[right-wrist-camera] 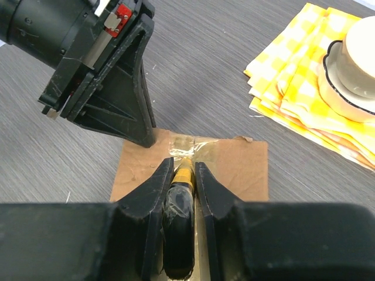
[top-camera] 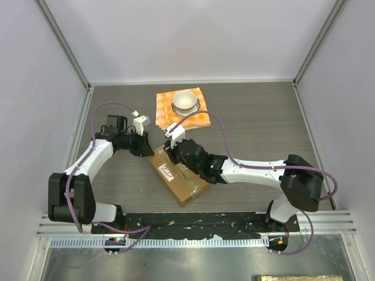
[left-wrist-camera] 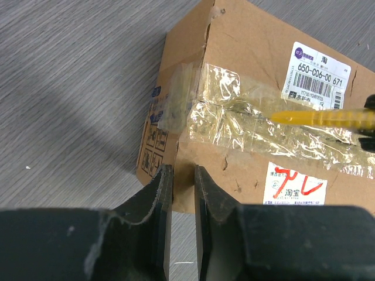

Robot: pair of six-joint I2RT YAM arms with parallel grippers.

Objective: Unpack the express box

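Grey wood-grain surface point(top-camera: 252, 117) is occupied at its middle by the box point(top-camera: 186, 186), which is shut, its tape point(left-wrist-camera: 234, 117) judged uncut. A knife point(right-wrist-camera: 179, 234) is clamped in the right end effector point(right-wrist-camera: 183, 168), tip laid on the tape. The left end effector point(left-wrist-camera: 179, 172) is set at the box's far corner, jaws narrowly apart; whether cardboard is pinched cannot be told. Cutting, opening and emptying are left.

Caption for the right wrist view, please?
Right claw holds a yellow cutter to the tape on the box; left claw sits at its far edge.
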